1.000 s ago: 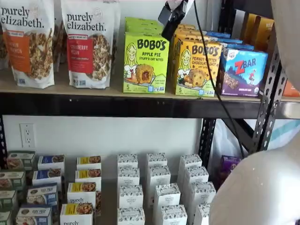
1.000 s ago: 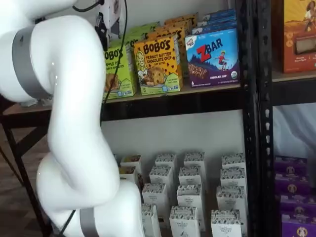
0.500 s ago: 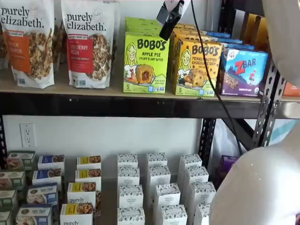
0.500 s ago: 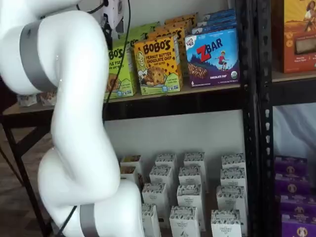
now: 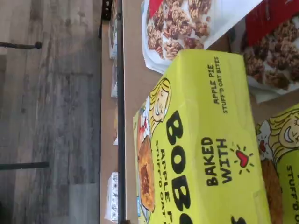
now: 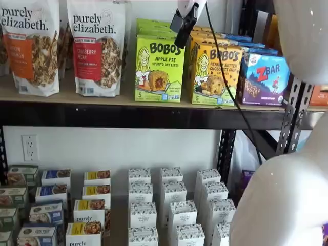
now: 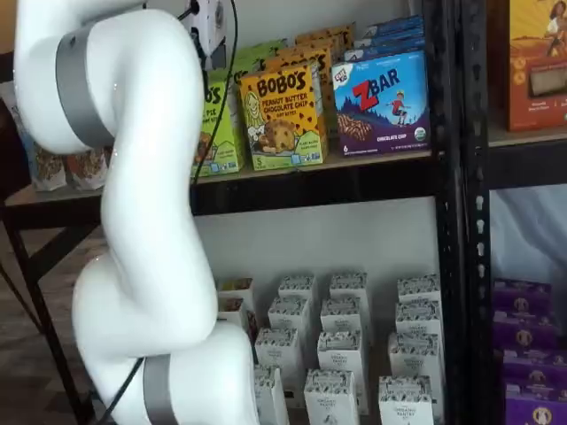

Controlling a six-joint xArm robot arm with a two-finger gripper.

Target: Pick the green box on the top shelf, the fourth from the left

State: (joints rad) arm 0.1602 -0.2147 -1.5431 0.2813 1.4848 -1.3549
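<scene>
Lime-green box stands on the top shelf; black fingers hover above, released, empty.

Showing printed cardboard with a slight sheen on the green box; appearing as matt tan wood with a black metal front beam on the top shelf; gleaming as glossy smooth white plastic on the arm.

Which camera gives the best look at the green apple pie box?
A shelf view shows the green box whole, front label unobstructed. The wrist view shows its top and front close up, cropped. In a shelf view the arm hides most of it.
</scene>
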